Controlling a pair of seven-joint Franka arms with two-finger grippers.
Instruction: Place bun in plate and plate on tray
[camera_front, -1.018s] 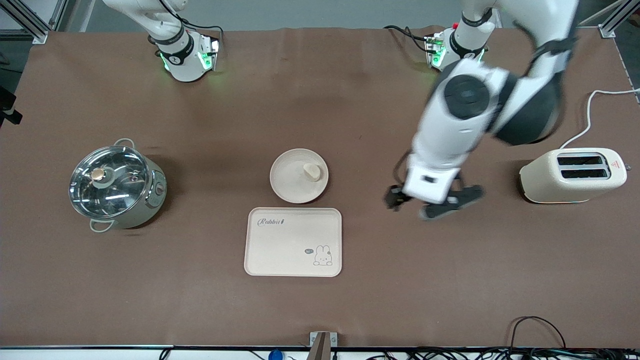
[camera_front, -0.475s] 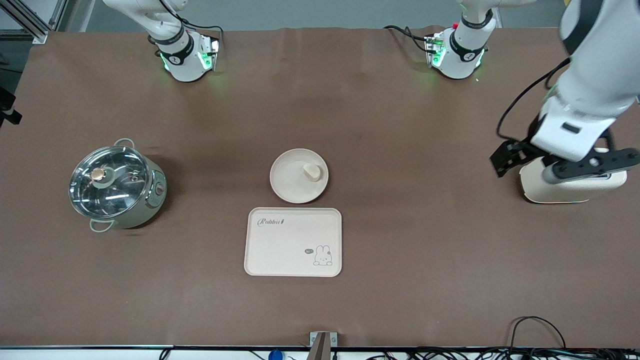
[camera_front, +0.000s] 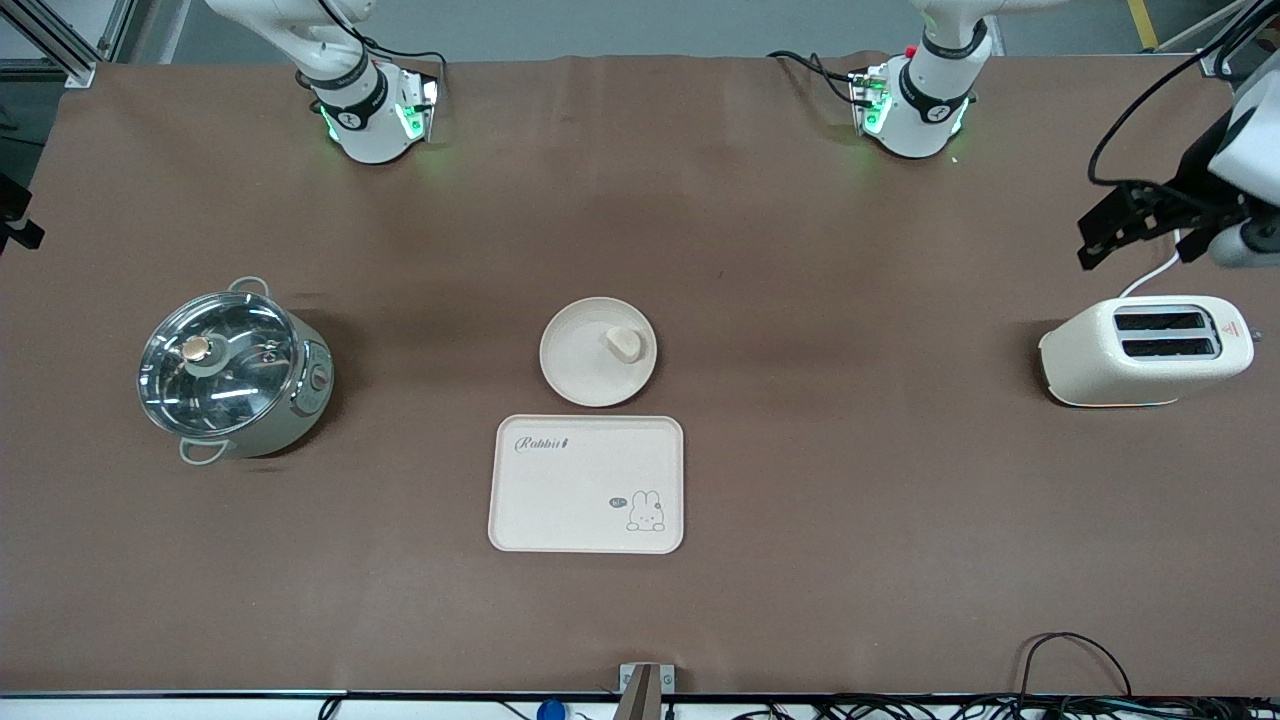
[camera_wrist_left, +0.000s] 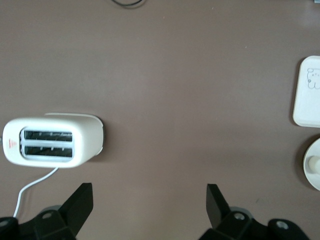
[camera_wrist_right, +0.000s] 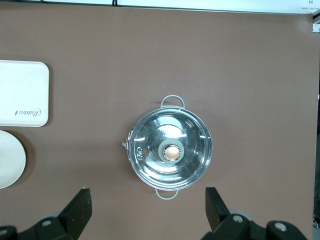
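A: Start with the big things — what is on the desk (camera_front: 800, 600)?

B: The pot (camera_front: 232, 372) with its glass lid stands toward the right arm's end, and the toaster (camera_front: 1145, 350) toward the left arm's end. Between them lies the tray (camera_front: 586, 484), flat and with nothing on it. The plate (camera_front: 598, 351) rests on the desk just beside the tray, farther from the front camera, its rim close to the tray's edge but not on it.

A: And the bun?

B: The bun (camera_front: 624, 344) sits in the plate, toward the left arm's side of the dish. So I judge the first half done — the plate has yet to go onto the tray.

A: Is either hand busy?

B: No. The left hand (camera_front: 1150, 220) hangs in the air near the toaster, well apart from the plate, fingers spread wide and holding nothing. The right hand (camera_wrist_right: 147, 212) waits high over the pot, fingers equally wide and empty; only that arm's base and a black bit of its gripper show from the front.
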